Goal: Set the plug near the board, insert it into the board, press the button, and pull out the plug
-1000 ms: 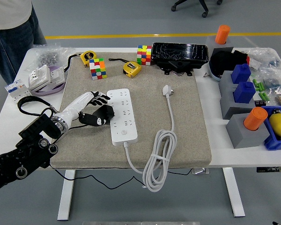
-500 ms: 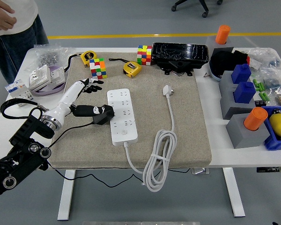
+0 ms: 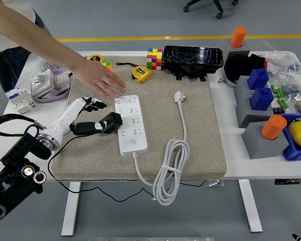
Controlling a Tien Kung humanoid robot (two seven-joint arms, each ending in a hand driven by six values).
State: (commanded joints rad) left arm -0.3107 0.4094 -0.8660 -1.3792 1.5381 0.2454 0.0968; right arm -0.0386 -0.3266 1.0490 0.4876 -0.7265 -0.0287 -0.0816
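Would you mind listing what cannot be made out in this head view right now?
- Multicoloured puzzle cube near the yellow tape measure: mostly hidden by the person's outstretched hand.
- Black plug adapter beside the white power strip: whether its prongs are seated is too small to tell.
- Robot's left hand: whether it touches the adapter is unclear.
- Right arm: outside the picture.
- Power strip button state: too small.

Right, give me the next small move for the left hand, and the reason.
Probably hold still. A person's hand is reaching in over the mat beside the board, close above the left hand. The black plug lies at the board's left edge, ungrasped; reach for it once the person clears.
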